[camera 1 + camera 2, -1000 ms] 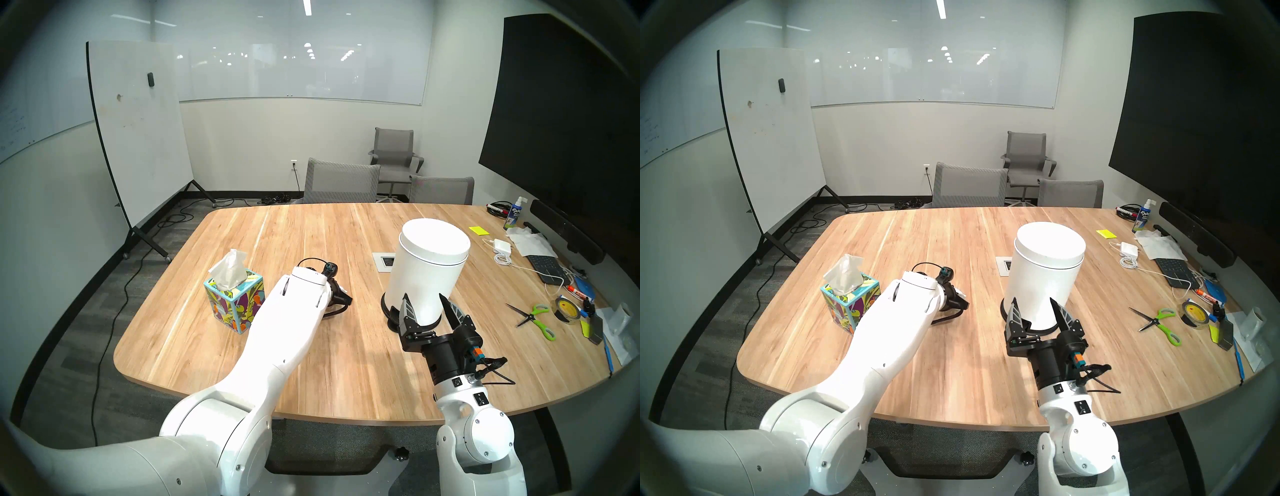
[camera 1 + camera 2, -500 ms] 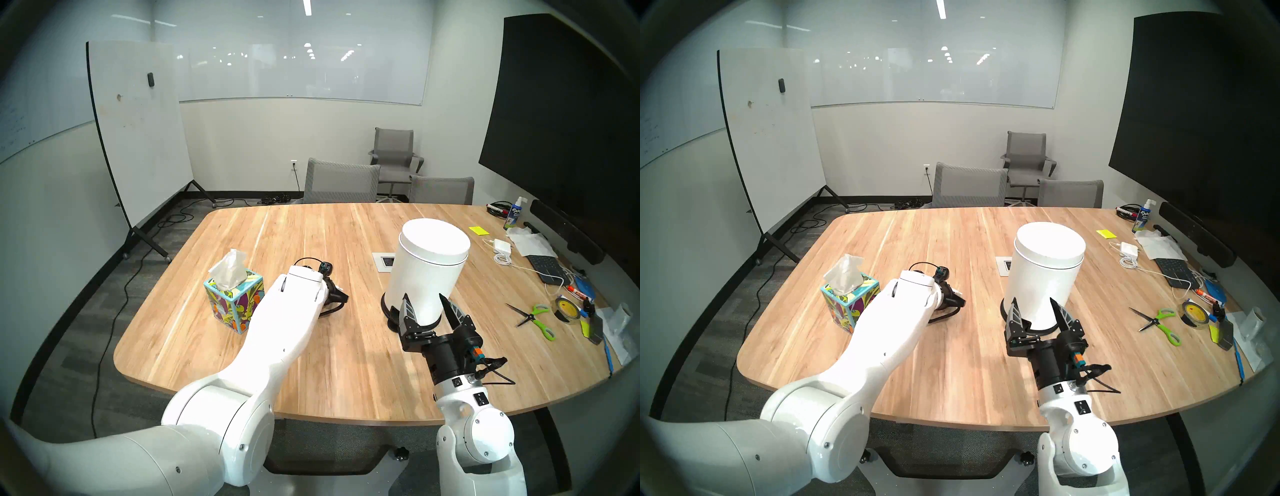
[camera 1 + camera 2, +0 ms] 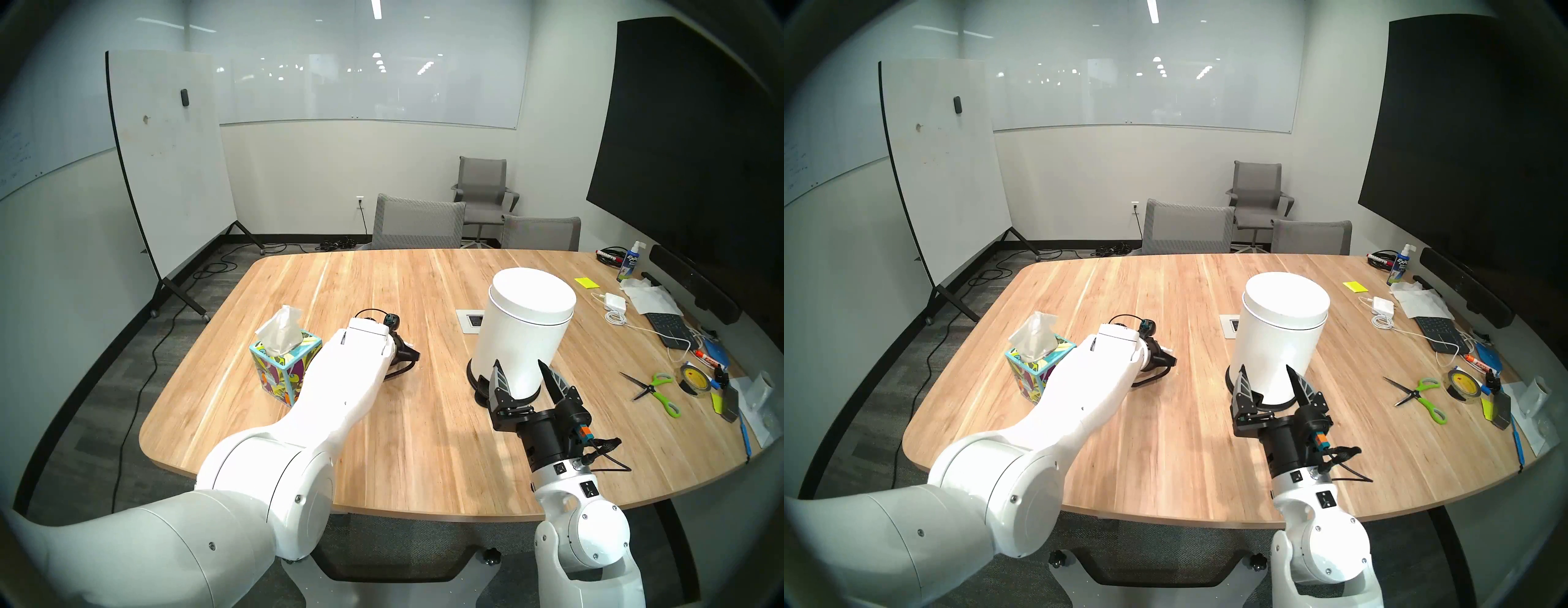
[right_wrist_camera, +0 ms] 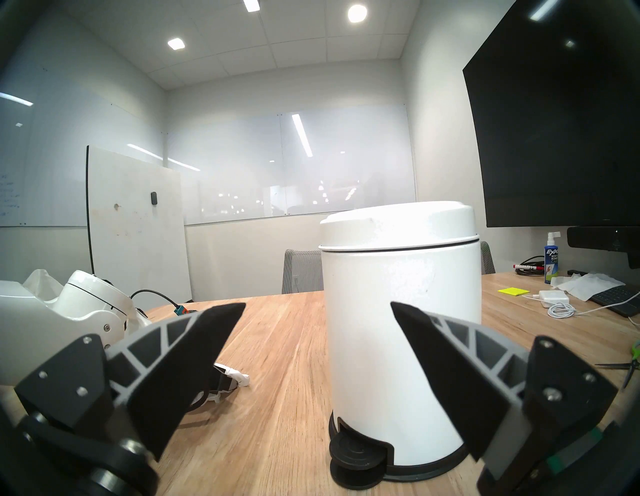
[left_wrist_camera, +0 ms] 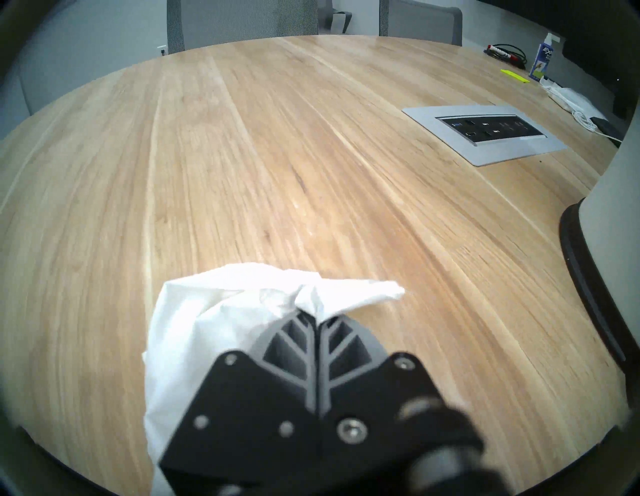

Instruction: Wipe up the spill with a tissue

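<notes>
At the left of the bench (image 3: 424,424) stands the tissue box (image 3: 285,373), a sheet poking from its top. Just right of it our left pincer (image 5: 317,313) is clamped tight on the tissue (image 5: 221,311), which bunches out ahead of the tips and down their left side, low over the wood. We see no spill anywhere: the wrist view shows only bare grain ahead, and whatever lies under the tissue is hidden. We judge that we are at the wiping step, or close to its end. The next move calls for checking the wood beneath the sheet, pressing and dragging again if any wet mark shows, and otherwise carrying the tissue off.

Further right comes the socket plate (image 5: 485,136), then the white pedal bin (image 3: 524,335), lid down. Our right pincer (image 3: 524,375) hangs in front of the bin with its jaws spread wide, holding nothing.

At the far right, among scissors (image 3: 653,388), tape (image 3: 692,378) and a keyboard (image 3: 668,329), stands a spray bottle (image 4: 551,258) marked "EXPO"; the smaller print on it is too blurred to read with certainty.
</notes>
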Robot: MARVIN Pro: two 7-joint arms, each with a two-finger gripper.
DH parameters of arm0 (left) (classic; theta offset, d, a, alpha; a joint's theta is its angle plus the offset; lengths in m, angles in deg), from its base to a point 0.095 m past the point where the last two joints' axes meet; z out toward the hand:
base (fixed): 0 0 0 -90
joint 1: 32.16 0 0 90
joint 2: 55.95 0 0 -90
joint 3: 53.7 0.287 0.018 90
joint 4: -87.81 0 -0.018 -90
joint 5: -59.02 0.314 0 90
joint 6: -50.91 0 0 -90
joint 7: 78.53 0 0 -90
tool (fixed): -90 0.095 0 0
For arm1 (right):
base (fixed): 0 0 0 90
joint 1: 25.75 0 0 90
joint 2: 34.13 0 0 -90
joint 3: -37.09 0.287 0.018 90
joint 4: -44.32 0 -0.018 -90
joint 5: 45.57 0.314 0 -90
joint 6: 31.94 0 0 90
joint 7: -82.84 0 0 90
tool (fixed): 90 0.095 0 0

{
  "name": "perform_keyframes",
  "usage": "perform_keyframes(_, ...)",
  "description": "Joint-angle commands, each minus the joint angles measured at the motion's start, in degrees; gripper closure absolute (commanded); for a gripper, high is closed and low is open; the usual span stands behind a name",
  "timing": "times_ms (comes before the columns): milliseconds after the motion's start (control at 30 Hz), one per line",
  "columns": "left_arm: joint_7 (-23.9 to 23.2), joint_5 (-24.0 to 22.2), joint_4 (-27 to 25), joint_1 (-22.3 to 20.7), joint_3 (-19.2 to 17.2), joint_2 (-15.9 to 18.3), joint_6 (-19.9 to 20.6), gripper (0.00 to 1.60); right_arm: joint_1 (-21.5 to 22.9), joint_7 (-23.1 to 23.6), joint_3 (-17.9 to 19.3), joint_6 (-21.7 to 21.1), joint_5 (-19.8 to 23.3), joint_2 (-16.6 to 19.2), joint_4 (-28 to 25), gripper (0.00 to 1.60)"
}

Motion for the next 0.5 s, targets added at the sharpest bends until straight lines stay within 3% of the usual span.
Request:
perform_keyframes(0, 1.41, -0.05, 2.34, -2.49, -0.46, -0.34, -0.85, 1.6, 0.09, 0.13, 0.04, 0.2, -0.03, 0.15, -1.44, 0.0)
perform_keyframes(367, 2.27, -1.02, 6.48, -5.06, -1.56, 0.23, -1.85, 1.6, 0.09, 0.13, 0.04, 0.2, -0.03, 0.15, -1.44, 0.0)
perform_keyframes(467, 2.64, -0.29, 6.0, -5.32, -0.71, 0.15, 0.29, 1.6, 0.1, 0.13, 0.04, 0.2, -0.03, 0.15, -1.44, 0.0)
